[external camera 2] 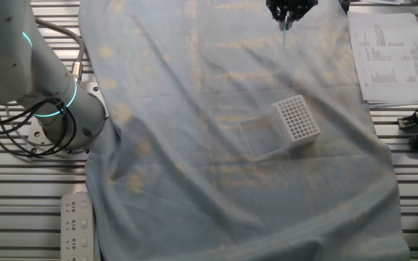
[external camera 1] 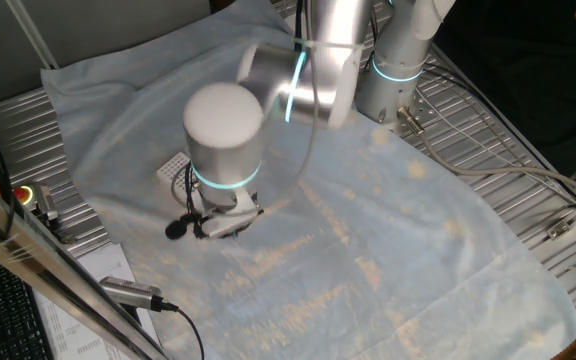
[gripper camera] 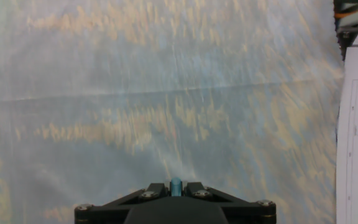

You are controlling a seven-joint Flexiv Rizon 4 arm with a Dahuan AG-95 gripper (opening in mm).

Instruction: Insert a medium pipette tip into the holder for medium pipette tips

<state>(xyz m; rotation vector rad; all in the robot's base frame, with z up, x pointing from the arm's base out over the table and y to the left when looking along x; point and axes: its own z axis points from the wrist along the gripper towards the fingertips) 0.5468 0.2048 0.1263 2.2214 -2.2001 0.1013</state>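
My gripper (gripper camera: 176,185) is shut on the medium pipette tip (gripper camera: 176,184), a small teal cone whose wide end shows between the two black fingers in the hand view. In the other fixed view the gripper (external camera 2: 289,14) hangs at the top edge over the cloth, the thin tip (external camera 2: 286,25) pointing down. The holder for medium pipette tips (external camera 2: 297,119), a white block with a grid of holes, lies well away from the gripper, nearer the cloth's middle. In one fixed view the arm hides most of the holder (external camera 1: 174,168).
A pale blue cloth (external camera 2: 194,145) with yellowish stains covers the table. A clear plastic lid (external camera 2: 256,138) lies against the holder. Printed paper sheets (external camera 2: 387,54) lie at the cloth's edge near the gripper. The robot base (external camera 2: 56,109) stands on the metal slats.
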